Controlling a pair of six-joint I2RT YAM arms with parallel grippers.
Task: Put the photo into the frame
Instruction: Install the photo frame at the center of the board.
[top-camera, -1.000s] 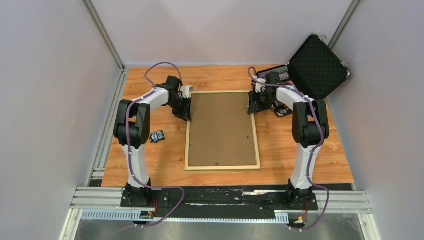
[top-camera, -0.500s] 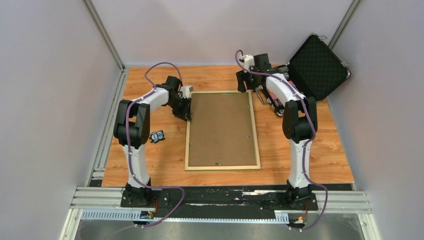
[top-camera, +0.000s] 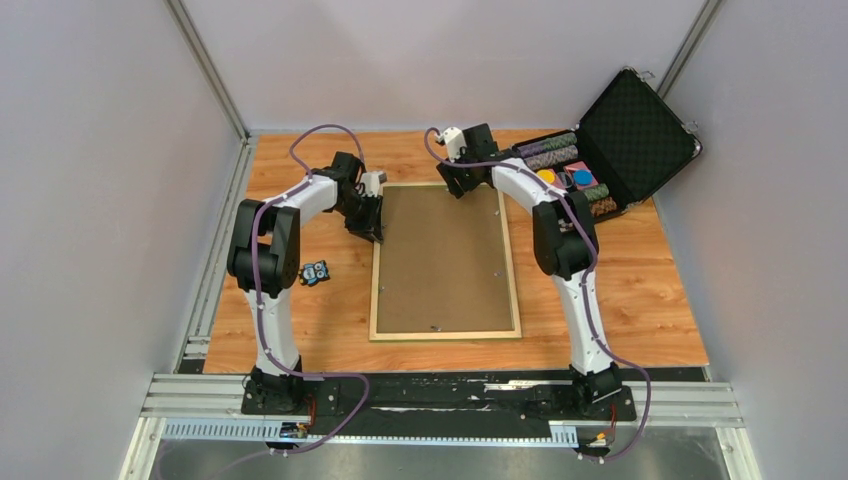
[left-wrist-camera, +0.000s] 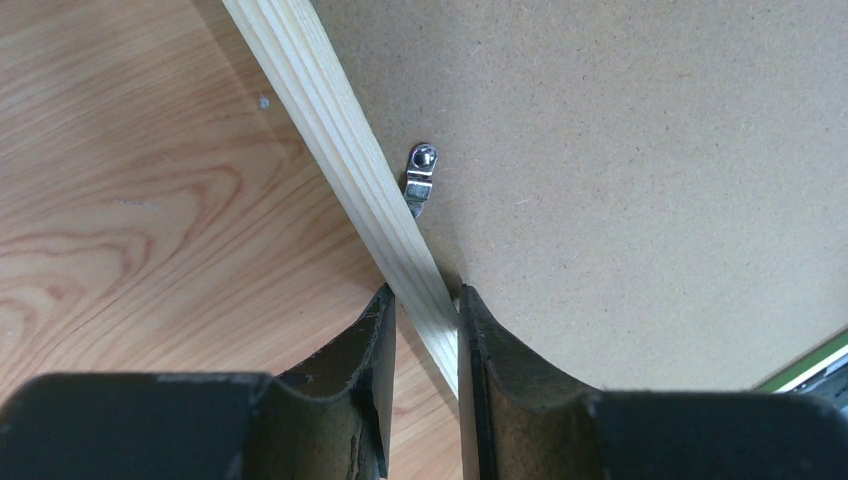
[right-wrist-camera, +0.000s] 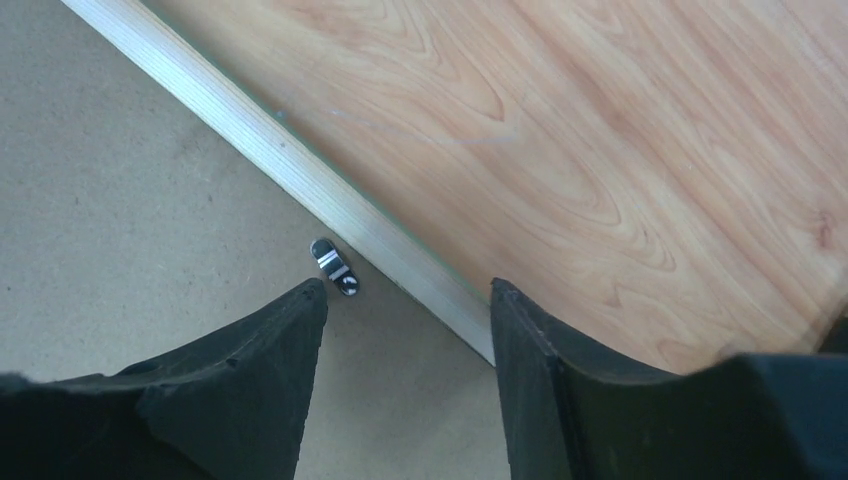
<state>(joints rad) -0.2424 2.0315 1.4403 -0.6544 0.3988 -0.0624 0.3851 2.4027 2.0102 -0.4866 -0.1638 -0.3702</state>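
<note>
We had our left gripper clamped on the left rail of the frame, which lay face down with its long axis running away from us, our right gripper spread over its far rail beside a turn clip, the photo unseen.

The white-and-black left arm is bending inward, its left claw pinching the pale-wood rectangular frame; the right arm is stretching forward, right claw gaping.

Bright, even light throws only faint, soft shadows.
</note>
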